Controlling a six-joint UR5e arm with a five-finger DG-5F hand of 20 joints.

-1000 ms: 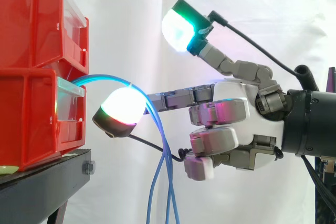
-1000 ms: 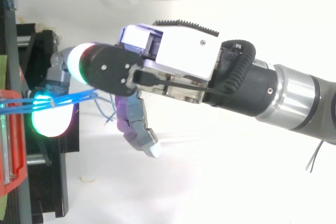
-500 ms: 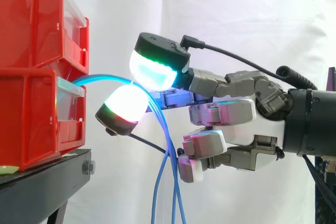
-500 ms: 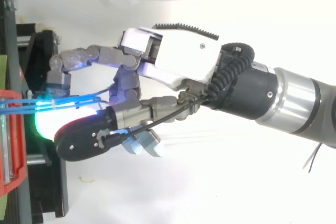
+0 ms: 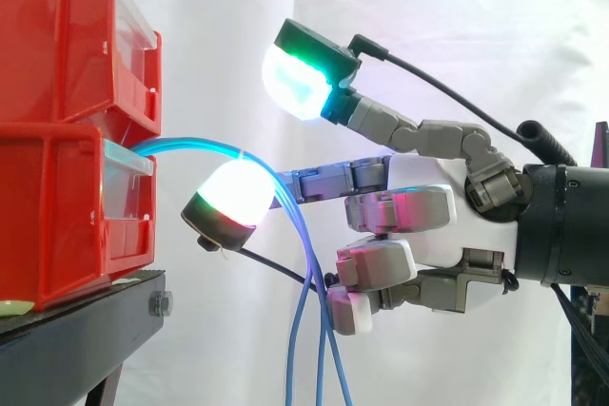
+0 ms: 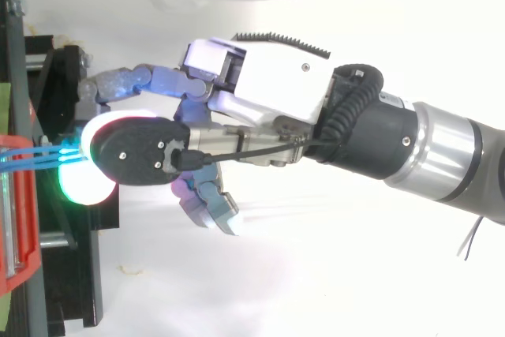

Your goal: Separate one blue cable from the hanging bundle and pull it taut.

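The robot hand [image 5: 428, 225] is open. One finger reaches straight out from the palm and its glowing white pad [image 5: 231, 199] is close to the front of the lower red bin [image 5: 48, 216], without touching it. The thumb is lifted high above this finger, with its green and white pad [image 5: 300, 78] well apart from it. The other fingers are curled below the palm and I see nothing inside them.

The blue cables [image 5: 195, 143] come out of the front of the lower red bin, make an arch over the straight finger just behind its pad, and then hang down in front of the curled fingers. They run together as one bundle over the finger and spread into separate strands lower down. From above, the cables [image 6: 31, 155] pass under the dark back of the thumb's pad.

An upper red bin [image 5: 57, 35] sits on the lower one, beyond the fingertips, and both rest on a black stand [image 5: 86, 320] below the level of the robot hand.
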